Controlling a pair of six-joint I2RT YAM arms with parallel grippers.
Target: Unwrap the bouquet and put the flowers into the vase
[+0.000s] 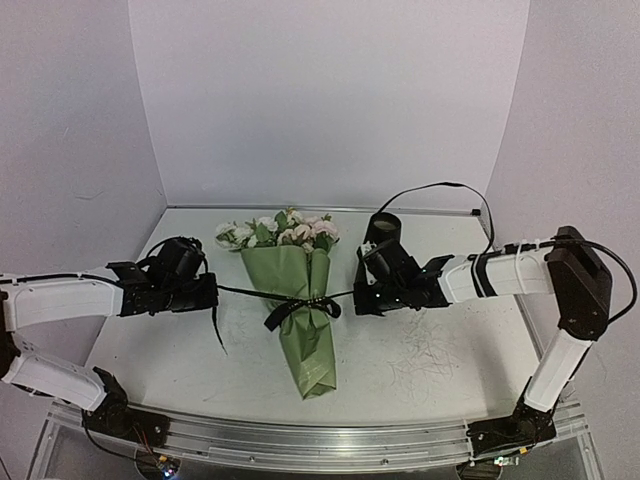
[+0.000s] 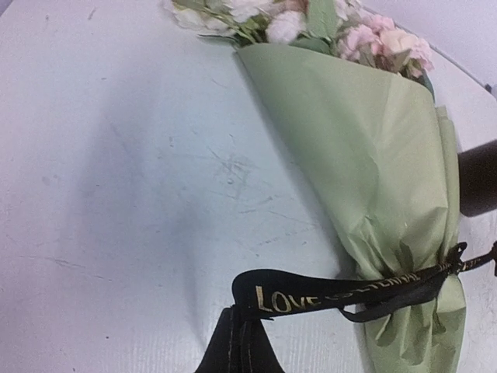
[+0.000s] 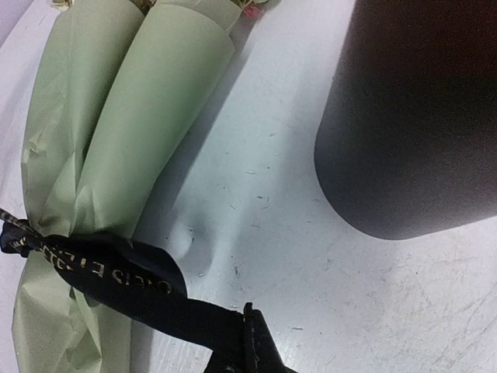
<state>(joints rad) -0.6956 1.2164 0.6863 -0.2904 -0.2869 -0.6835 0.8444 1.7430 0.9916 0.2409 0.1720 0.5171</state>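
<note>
The bouquet (image 1: 305,310) lies on the white table (image 1: 440,350) in its green paper cone, blooms pointing to the back. Pink and white flowers (image 1: 280,232) show at its top. A black ribbon (image 1: 300,305) with gold lettering is tied round the cone, its two ends pulled taut to either side. My left gripper (image 1: 215,292) is shut on the left ribbon end (image 2: 311,295), fingertips (image 2: 242,342) pinched together. My right gripper (image 1: 357,295) is shut on the right ribbon end (image 3: 132,280). The black vase (image 1: 383,232) stands just behind the right gripper and fills the upper right of the right wrist view (image 3: 411,116).
A black cable (image 1: 440,190) loops over the back right of the table. White walls close in the back and both sides. A metal rail (image 1: 300,440) runs along the near edge between the arm bases.
</note>
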